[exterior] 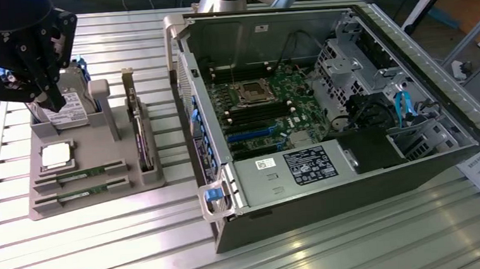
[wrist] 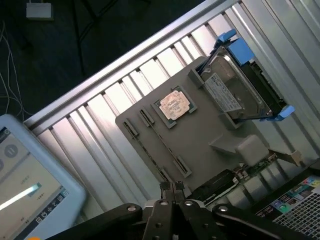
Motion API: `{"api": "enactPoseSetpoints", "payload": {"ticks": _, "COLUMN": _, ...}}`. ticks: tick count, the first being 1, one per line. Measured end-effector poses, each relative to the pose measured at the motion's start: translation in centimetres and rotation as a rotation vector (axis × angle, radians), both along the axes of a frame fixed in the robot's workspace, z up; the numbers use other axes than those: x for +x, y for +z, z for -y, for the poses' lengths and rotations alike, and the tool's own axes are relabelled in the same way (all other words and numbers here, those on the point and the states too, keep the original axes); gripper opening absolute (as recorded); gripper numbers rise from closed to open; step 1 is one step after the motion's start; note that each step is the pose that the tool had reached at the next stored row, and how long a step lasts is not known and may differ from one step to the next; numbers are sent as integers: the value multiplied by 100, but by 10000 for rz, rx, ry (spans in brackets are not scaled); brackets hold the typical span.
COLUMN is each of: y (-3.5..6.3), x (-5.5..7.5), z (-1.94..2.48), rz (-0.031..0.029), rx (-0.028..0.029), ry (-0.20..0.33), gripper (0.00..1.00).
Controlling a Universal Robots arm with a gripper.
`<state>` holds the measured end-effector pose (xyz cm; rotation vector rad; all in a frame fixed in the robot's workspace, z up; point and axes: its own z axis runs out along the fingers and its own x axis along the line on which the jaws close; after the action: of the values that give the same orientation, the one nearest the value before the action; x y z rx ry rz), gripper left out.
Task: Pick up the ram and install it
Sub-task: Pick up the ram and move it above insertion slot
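Observation:
Two green ram sticks lie side by side in the slots of a grey holder tray (exterior: 100,189) at the exterior view's left: one ram (exterior: 80,176) and a second ram (exterior: 84,195) nearer the tray's front edge. In the wrist view they are thin edge-on lines, ram (wrist: 164,141) and ram (wrist: 148,152). My black gripper (exterior: 52,100) hangs above the far end of the tray, over the hard drive (exterior: 68,111). Its fingers are shut together with nothing between them, as on the gripper (wrist: 172,186) in the wrist view.
The tray also holds a square silver processor (exterior: 57,155) and an upright dark expansion card (exterior: 143,141). An open computer case (exterior: 328,185) with its motherboard (exterior: 263,107) lies at the exterior view's right. A tablet (wrist: 25,185) rests on the slatted metal table (exterior: 104,245).

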<state>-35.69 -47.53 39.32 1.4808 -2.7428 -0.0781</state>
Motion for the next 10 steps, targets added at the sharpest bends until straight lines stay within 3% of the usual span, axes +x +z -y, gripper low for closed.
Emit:
{"api": "enactPoseSetpoints", "payload": {"ticks": 7, "y": 0, "x": 1, "z": 0, "rz": -45, "rx": 1, "ry": 1173, "gripper": 10}}
{"api": "enactPoseSetpoints", "payload": {"ticks": 10, "y": 0, "x": 3, "z": 0, "rz": -49, "rx": 0, "ry": 1298, "gripper": 10}}
